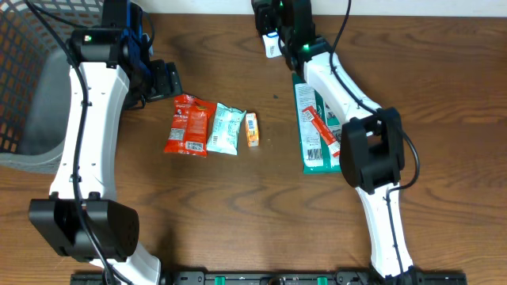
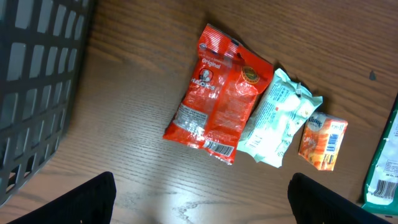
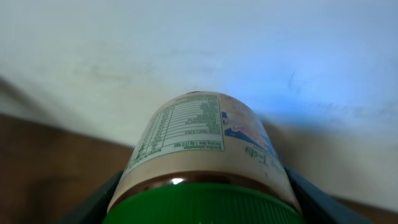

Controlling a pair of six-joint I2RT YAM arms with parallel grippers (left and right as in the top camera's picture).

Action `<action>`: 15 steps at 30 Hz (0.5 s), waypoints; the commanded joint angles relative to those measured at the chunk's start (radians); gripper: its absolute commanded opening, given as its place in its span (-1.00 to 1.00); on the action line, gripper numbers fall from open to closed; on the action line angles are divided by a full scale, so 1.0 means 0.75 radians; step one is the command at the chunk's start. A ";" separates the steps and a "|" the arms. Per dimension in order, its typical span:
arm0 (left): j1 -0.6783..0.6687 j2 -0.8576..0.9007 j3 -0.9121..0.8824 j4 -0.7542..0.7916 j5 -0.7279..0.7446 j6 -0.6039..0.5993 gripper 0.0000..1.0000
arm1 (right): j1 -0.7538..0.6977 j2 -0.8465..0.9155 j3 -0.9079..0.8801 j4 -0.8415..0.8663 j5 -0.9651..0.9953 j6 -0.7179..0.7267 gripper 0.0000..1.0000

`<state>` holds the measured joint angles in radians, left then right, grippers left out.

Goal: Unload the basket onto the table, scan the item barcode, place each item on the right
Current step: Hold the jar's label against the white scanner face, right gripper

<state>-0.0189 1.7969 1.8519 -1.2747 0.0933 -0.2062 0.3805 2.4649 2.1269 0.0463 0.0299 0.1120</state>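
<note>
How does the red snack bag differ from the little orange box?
The red snack bag is a flat, crinkly pouch; the orange box is a small block. The bag is much larger than the box. The bag lies at one end of the row, the box at the other. Both rest on the wooden table, unheld.

Bottle cap: the green screw cap (image 3: 205, 208) of the tan-labelled plastic bottle (image 3: 205, 140) is cut off by the bottom edge.
Label print: blurred, too small to read.
Basket: the dark grid-walled basket (image 1: 20, 47) runs off the left edge.
Packet: the flat green packet (image 1: 317, 162) is partly covered by the right arm (image 1: 341, 87).
Left gripper (image 2: 202, 208): only its black fingertips (image 2: 81, 202) show.
</note>
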 commanded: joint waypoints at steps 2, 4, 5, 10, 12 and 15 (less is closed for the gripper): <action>0.003 0.003 -0.001 -0.004 -0.021 0.003 0.78 | -0.014 0.041 0.024 0.127 0.114 -0.067 -0.49; 0.003 0.003 -0.001 -0.004 -0.021 0.003 0.78 | -0.019 0.055 0.024 0.159 0.113 -0.067 -0.49; 0.003 0.003 -0.001 -0.004 -0.021 0.003 0.78 | -0.022 0.062 0.024 0.164 0.113 -0.067 -0.48; 0.003 0.003 -0.001 -0.004 -0.021 0.003 0.78 | -0.036 0.114 0.024 0.192 0.113 -0.067 -0.48; 0.003 0.003 -0.001 -0.004 -0.021 0.003 0.78 | -0.042 0.145 0.024 0.239 0.104 -0.066 -0.49; 0.003 0.003 -0.001 -0.004 -0.021 0.003 0.78 | -0.052 0.179 0.024 0.284 0.045 -0.063 -0.50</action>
<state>-0.0189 1.7969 1.8519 -1.2751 0.0937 -0.2062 0.3611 2.5668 2.1269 0.2321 0.0940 0.0776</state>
